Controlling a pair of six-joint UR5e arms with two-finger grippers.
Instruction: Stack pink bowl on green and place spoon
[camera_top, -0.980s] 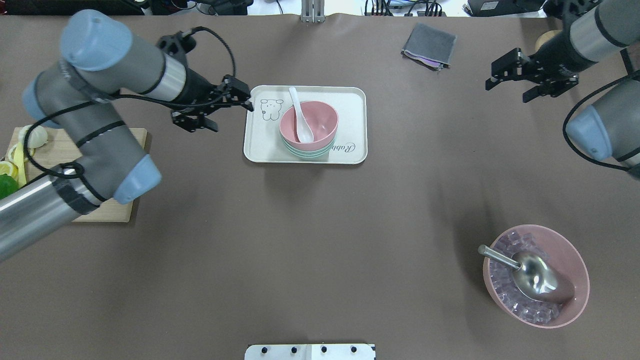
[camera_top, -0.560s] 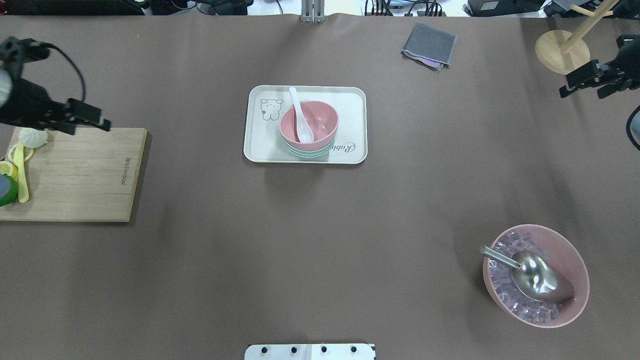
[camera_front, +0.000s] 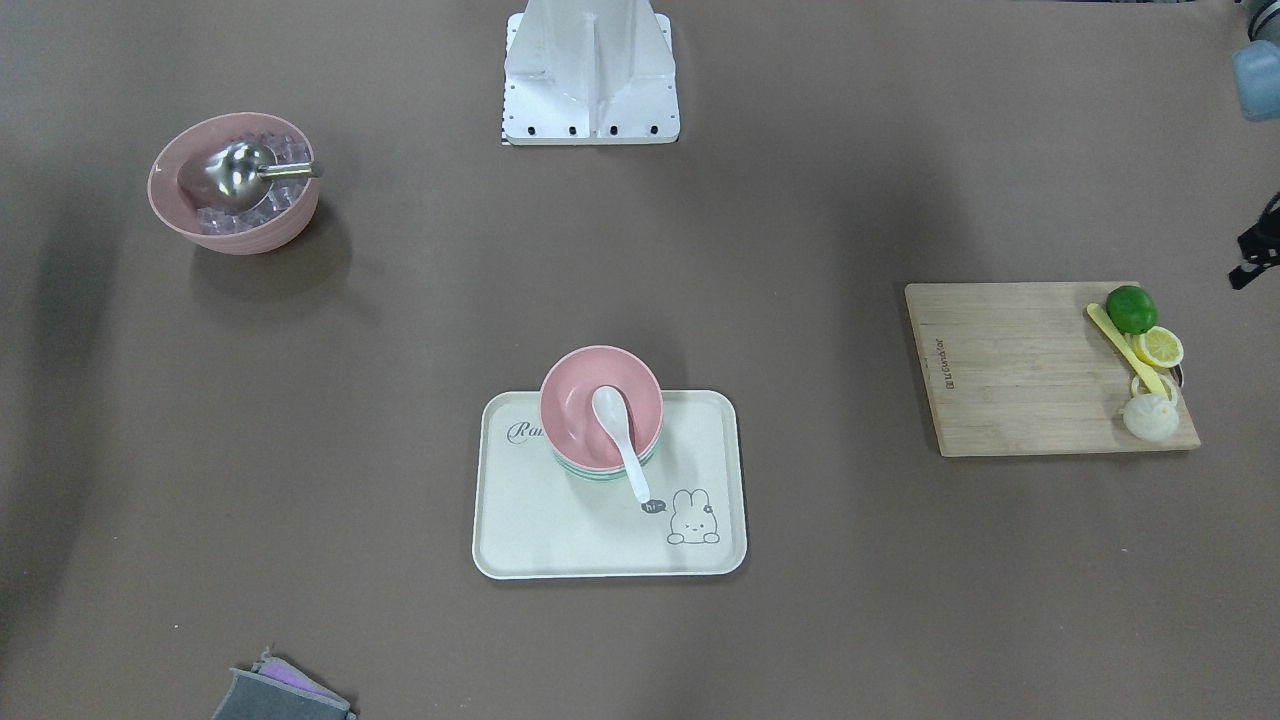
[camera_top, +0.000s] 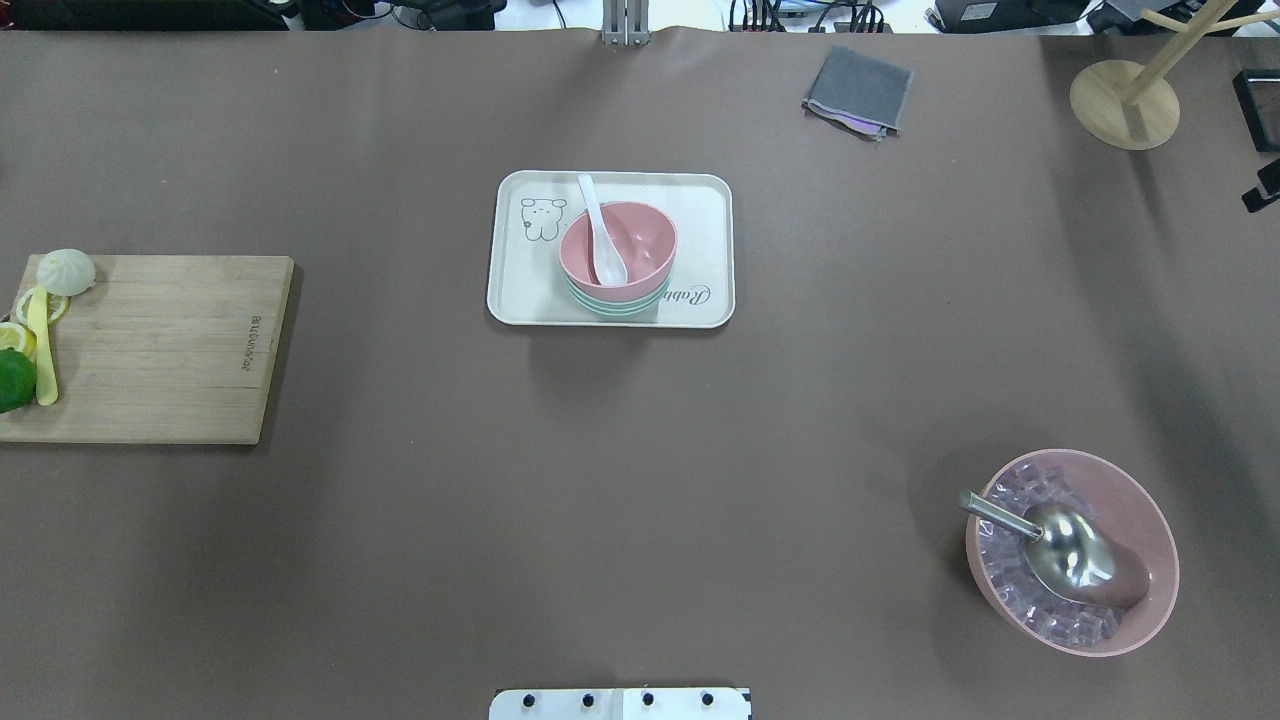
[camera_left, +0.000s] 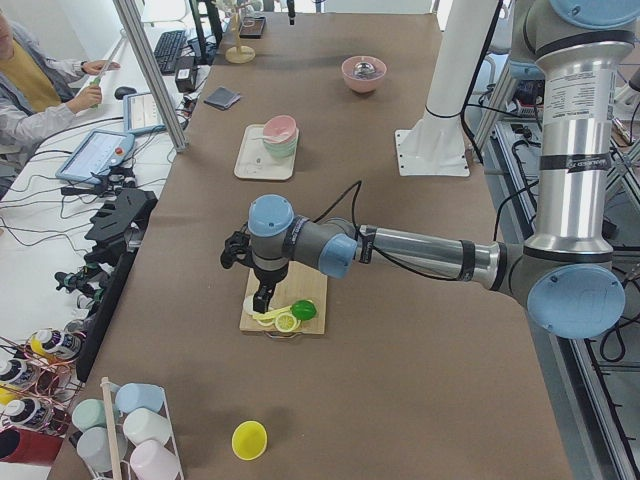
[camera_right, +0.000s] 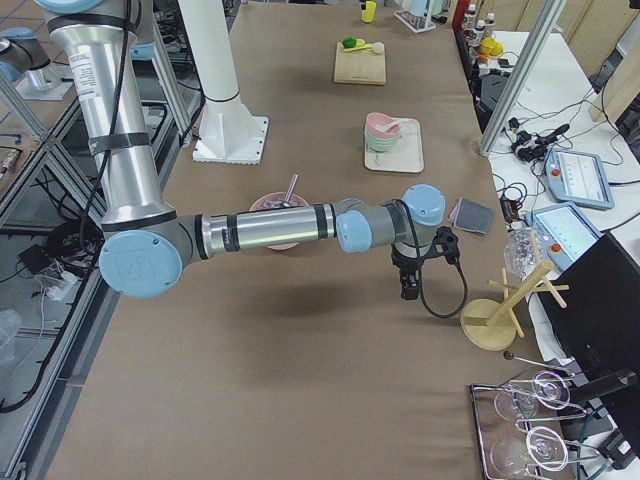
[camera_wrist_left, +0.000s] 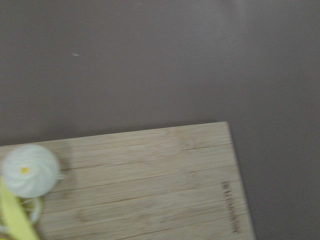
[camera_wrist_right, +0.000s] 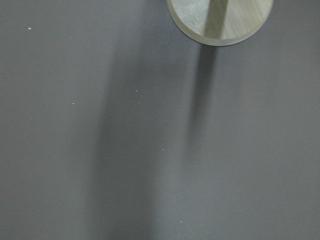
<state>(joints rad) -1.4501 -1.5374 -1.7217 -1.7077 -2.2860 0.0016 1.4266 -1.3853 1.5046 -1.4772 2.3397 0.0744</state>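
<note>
The pink bowl sits nested on the green bowl on the cream tray. The white spoon lies in the pink bowl with its handle over the rim. The front view shows the same stack and spoon. My left gripper hangs over the cutting board's end, far from the tray; only a sliver of it shows in the front view. My right gripper hangs near the wooden stand, and a tip of it shows at the overhead view's edge. Both are open.
A wooden cutting board with a lime, lemon slices and a white bun lies at the left. A large pink bowl of ice with a metal scoop stands front right. A grey cloth and a wooden stand are at the back.
Both arms have drawn back from the tray toward the table's ends. The left gripper has left the overhead view and the right is almost out of it. The bowls and spoon have not moved.
</note>
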